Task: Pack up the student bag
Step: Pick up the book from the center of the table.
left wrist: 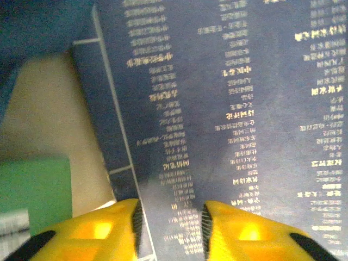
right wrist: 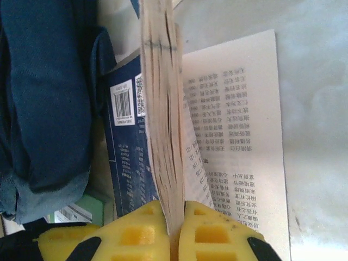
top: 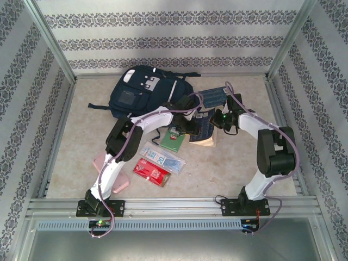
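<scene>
Student bag [top: 142, 89], large navy striped fabric backpack, awaits loading.
Right gripper [right wrist: 175, 220] pinches navy paperback book [right wrist: 163, 136] at its 2 o'clock; left gripper [left wrist: 171, 217] gapes; lift likely next.

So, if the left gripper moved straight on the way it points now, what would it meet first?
Probably the dark navy book cover printed with gold and white text, which spreads right ahead of the left gripper. Depth is unclear, so it may already touch.
</scene>
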